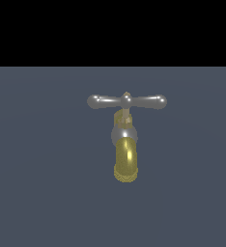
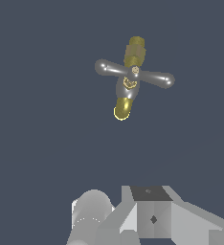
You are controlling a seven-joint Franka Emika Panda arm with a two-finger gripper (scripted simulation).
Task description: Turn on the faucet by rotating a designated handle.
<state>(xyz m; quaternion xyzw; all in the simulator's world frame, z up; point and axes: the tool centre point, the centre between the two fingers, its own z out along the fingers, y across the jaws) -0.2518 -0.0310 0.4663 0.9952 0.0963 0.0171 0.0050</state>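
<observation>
Where faucet [image 1: 125, 144] stands alone, handle [image 1: 127, 101] level, ungripped.

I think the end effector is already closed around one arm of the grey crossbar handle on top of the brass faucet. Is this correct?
Not correct. Nothing grips the handle: in the exterior view both its arms are free and no end effector appears. In the wrist view the faucet sits well away from the robot's own grey parts. The rest holds: the handle is a grey crossbar on top of the brass faucet.
</observation>
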